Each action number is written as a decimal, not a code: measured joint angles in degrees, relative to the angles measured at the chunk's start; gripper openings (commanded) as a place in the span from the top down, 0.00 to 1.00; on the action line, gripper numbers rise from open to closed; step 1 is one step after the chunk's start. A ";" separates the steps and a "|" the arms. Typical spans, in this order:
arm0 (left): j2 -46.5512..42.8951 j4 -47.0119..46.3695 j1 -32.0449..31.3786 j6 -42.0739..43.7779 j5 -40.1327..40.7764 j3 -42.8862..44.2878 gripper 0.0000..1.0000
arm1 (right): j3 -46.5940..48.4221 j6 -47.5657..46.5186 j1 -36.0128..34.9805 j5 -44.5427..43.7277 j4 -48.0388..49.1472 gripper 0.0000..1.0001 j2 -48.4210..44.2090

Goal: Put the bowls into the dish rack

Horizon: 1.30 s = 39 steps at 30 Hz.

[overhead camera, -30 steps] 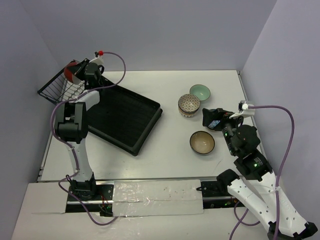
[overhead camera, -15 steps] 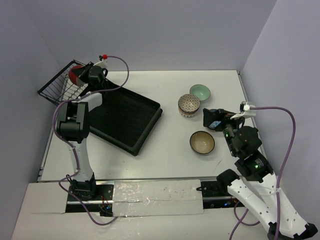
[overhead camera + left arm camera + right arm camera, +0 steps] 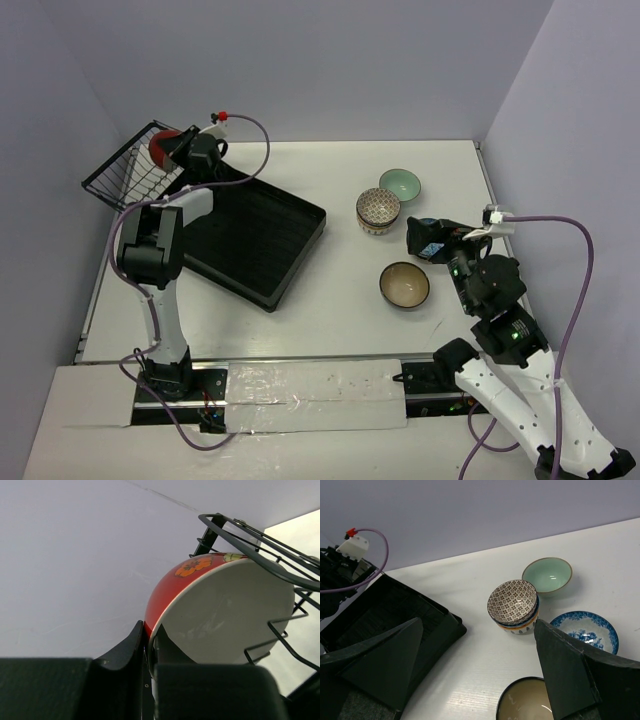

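A red bowl (image 3: 163, 146) with a white inside (image 3: 225, 610) stands on edge among the wires of the dish rack's basket (image 3: 125, 175). My left gripper (image 3: 182, 150) is shut on the bowl's rim (image 3: 148, 632), one finger outside and one inside. The dish rack's black tray (image 3: 250, 235) lies at the left. A mint bowl (image 3: 400, 184), a lattice bowl (image 3: 378, 208) stacked on other bowls, and a cream bowl with a dark rim (image 3: 404, 284) sit on the table at the right. My right gripper (image 3: 430, 240) hovers open above the table (image 3: 479, 630), between these bowls.
In the right wrist view a blue-and-white bowl (image 3: 585, 630) lies beside the lattice stack (image 3: 512, 601), near the mint bowl (image 3: 547, 575). The basket wires (image 3: 260, 550) curve round the red bowl. Purple walls close in the table at the left, back and right.
My left gripper has carried the red bowl a little to the right over the basket, and its wrist has turned. The right arm has hardly moved.
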State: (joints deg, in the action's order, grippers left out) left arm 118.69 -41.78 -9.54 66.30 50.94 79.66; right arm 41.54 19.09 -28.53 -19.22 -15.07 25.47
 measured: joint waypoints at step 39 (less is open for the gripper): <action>-4.90 20.87 -6.86 -20.74 2.43 -0.79 0.55 | 0.00 0.68 -0.20 -1.07 -0.37 0.00 0.37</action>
State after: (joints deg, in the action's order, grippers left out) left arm 113.80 -20.91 -16.40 45.56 53.36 78.87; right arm 41.54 19.77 -28.73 -20.29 -15.44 25.85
